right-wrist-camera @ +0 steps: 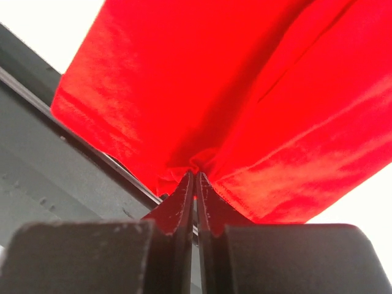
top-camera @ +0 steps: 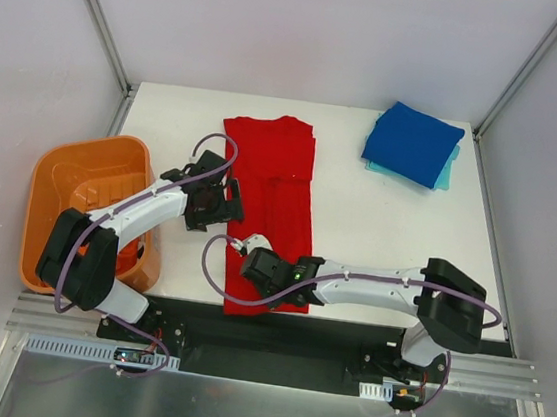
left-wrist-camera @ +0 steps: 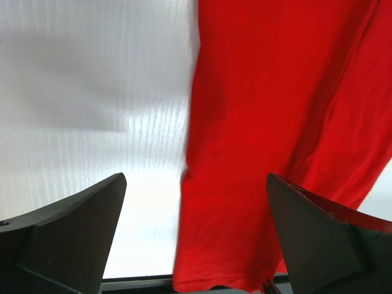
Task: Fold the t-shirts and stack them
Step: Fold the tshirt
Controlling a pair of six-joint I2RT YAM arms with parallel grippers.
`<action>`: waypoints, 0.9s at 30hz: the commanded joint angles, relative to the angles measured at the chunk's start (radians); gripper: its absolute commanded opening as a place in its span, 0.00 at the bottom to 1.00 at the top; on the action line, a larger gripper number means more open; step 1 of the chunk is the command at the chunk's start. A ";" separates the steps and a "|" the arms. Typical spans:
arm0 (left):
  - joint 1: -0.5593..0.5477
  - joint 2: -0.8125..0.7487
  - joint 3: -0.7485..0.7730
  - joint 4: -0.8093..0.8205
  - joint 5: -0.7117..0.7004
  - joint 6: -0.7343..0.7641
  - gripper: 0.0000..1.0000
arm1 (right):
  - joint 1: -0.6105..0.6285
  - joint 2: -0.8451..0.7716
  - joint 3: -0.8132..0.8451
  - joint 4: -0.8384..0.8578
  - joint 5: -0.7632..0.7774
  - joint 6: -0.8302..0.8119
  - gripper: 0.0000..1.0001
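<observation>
**Right gripper** (right-wrist-camera: 196,176): I read my jaws as pressed together, pinching a small pucker of the bright red t-shirt (top-camera: 280,174) at its near hem, just above the table's dark front rail.

**Left gripper** (left-wrist-camera: 196,245): my fingers (left-wrist-camera: 73,236) stand spread wide and grip nothing. They hover over the shirt's left edge, where red cloth meets the white table (top-camera: 376,240).

**Red shirt:** it lies as a long, narrow strip down the middle of the table, running from the far side to the near edge, with a lengthwise crease on its right half.

**Far right corner:** I see a folded royal blue t-shirt (top-camera: 413,141) resting on a light teal t-shirt (top-camera: 447,177), of which only slivers show.

**Left:** an orange basket (top-camera: 53,158) sits at the table's left edge, beside my left arm.
</observation>
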 commanded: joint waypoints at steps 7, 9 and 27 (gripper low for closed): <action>0.011 -0.092 -0.010 -0.002 0.045 0.009 0.99 | 0.023 -0.156 -0.051 -0.084 0.205 0.249 0.44; 0.011 -0.113 -0.012 -0.002 0.058 0.005 0.99 | 0.034 -0.181 -0.041 -0.118 0.229 0.260 0.56; -0.254 -0.409 -0.285 -0.004 0.195 -0.222 0.99 | -0.111 -0.411 -0.201 -0.157 0.087 0.428 0.97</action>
